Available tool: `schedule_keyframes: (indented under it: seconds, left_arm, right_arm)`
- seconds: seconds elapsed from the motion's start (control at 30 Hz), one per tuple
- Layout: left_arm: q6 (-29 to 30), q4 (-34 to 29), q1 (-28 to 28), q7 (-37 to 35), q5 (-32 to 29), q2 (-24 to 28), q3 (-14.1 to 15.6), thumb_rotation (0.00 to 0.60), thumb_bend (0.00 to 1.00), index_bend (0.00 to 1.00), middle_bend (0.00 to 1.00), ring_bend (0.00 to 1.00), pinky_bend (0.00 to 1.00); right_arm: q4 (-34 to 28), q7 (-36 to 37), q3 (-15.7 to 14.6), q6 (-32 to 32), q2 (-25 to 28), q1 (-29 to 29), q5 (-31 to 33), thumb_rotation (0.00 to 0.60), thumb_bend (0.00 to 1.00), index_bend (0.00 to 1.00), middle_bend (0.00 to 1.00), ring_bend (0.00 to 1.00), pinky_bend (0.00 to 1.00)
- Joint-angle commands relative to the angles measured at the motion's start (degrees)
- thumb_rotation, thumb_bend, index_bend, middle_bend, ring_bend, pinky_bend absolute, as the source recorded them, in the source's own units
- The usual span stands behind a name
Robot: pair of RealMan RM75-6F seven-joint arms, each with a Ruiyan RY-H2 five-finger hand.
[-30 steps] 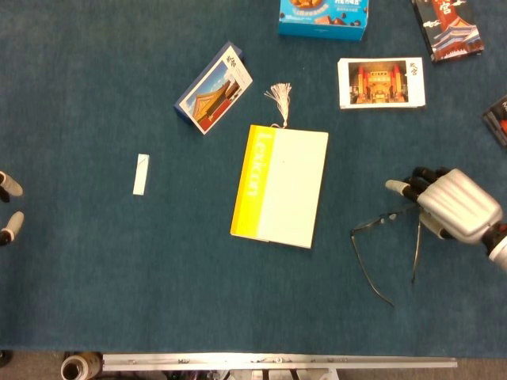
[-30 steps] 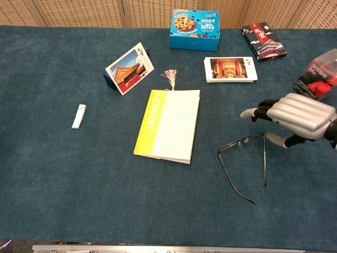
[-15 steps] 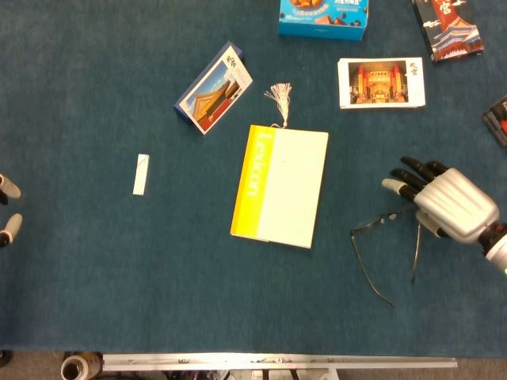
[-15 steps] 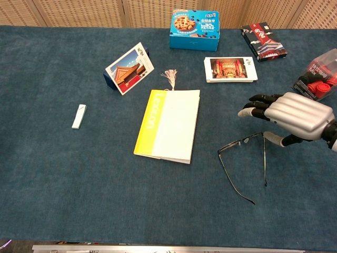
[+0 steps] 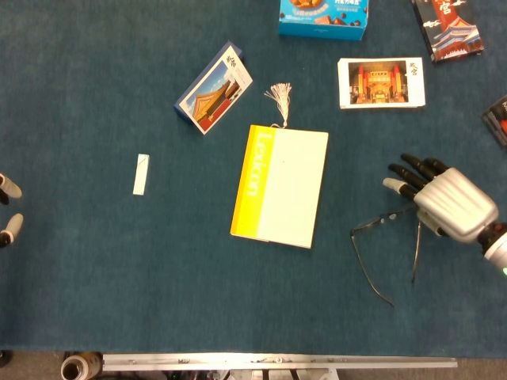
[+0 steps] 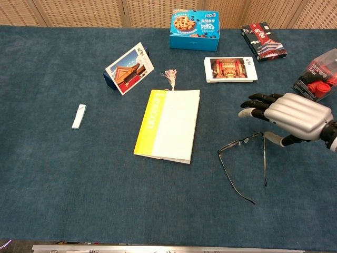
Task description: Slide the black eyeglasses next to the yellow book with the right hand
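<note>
While the left hand (image 5: 8, 207) is showing only as a few fingertips at the far left edge of the head view, I cannot tell if it is spread or closed. Going to the right, a small white strip (image 6: 79, 116) is lying alone, then a blue postcard box (image 6: 128, 68) is standing tilted. The yellow book (image 6: 167, 125) is lying flat in the middle of the blue table (image 6: 79, 184), with a tassel (image 6: 169, 78) at its top edge.

Further right, the black eyeglasses (image 6: 243, 163) are lying with the arms unfolded, apart from the book. The right hand (image 6: 287, 116) is hovering by the right end of the frame, fingers spread and pointing left, holding nothing. Its thumb seems to be near the hinge, but I cannot tell if it is touching.

My judgement is that the push is not yet begun. The thin frame is light and open, so a push at one end could be turning it instead of moving it sideways. Fingers passing over the front may also be missing it, or an arm may be folding under pressure.
</note>
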Motion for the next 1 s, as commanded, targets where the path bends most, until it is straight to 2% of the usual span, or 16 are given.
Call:
schedule_keyframes:
  seconds: [0.03, 1.0]
  left_arm:
    - [-0.03, 0.03, 0.04, -0.04, -0.04, 0.0, 0.04, 0.6, 0.28, 0.45, 0.52, 0.46, 0.56]
    - [0.46, 0.97, 0.98, -1.85, -0.29, 0.0, 0.35, 0.6, 0.28, 0.45, 0.52, 0.46, 0.56]
  right_arm:
    - [0.18, -0.17, -0.02, -0.18, -0.35, 0.06, 0.11, 0.6, 0.41, 0.19, 0.13, 0.05, 0.21]
    - [5.0, 0.69, 0.53, -0.23, -5.51, 1.05, 0.52, 0.6, 0.41, 0.19, 0.13, 0.05, 0.21]
